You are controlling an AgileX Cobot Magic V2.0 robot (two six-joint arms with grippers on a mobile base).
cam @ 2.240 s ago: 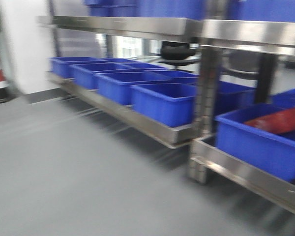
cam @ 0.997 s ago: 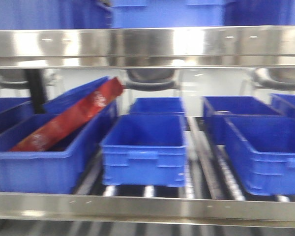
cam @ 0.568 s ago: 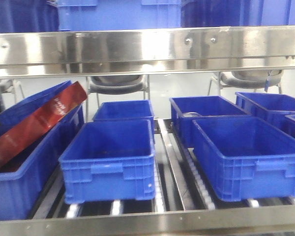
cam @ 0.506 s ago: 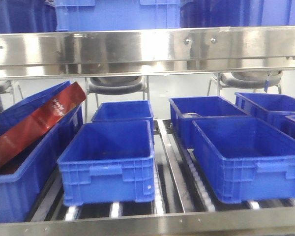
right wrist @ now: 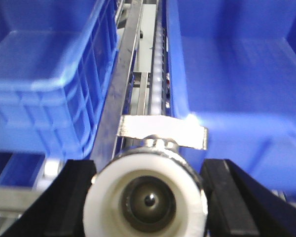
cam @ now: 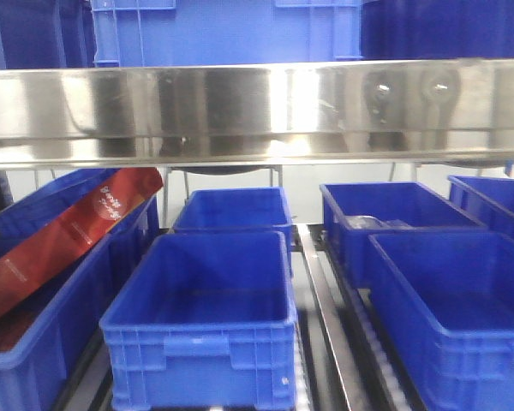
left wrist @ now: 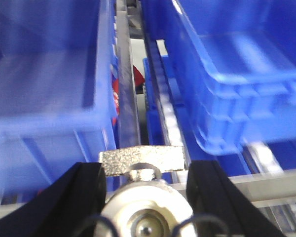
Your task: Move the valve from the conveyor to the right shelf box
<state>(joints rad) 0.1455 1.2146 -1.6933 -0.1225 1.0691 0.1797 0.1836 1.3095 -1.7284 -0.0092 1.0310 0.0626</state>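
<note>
A steel shelf beam (cam: pixel 257 111) crosses the upper frame, with blue crates (cam: pixel 227 30) above it. Roller tracks (cam: pixel 321 291) run between the boxes below. At lower left a blue box (cam: pixel 34 360) holds a red packet (cam: pixel 68 235) leaning on its rim. The centre box (cam: pixel 201 330) and lower-right box (cam: pixel 450 308) look empty. The box behind (cam: pixel 394 214) holds something pale and unclear. The left hand (left wrist: pixel 145 168) grips a silvery valve (left wrist: pixel 147 215). The right hand (right wrist: pixel 149 165) grips a second valve (right wrist: pixel 148 197), white-ringed, over the tracks.

Steel shelf (cam: pixel 257 111) above roller tracks (cam: pixel 325 325)
</note>
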